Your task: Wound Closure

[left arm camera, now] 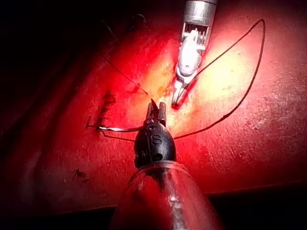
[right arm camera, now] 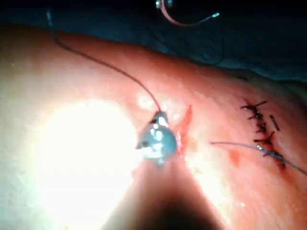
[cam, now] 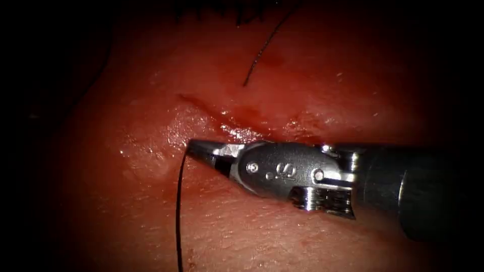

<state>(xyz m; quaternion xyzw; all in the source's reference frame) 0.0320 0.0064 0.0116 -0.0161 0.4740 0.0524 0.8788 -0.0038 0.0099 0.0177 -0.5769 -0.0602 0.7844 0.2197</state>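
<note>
Endoscope view: right tool (cam: 194,147) clamps limp, slippery thread (cam: 178,211) trailing to 6 o'clock, cut (cam: 237,128) at its 12; left tool and needle out of view; stiff steel, probably best gripped behind mid-curve

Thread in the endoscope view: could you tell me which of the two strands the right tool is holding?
The strand running down from the right tool, gripped in its shut jaws below the cut; the other strand lies loose above the cut.

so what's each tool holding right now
left tool: shut on the needle, which is clear of the tissue.
right tool: shut on the thread, beside the cut.
</note>
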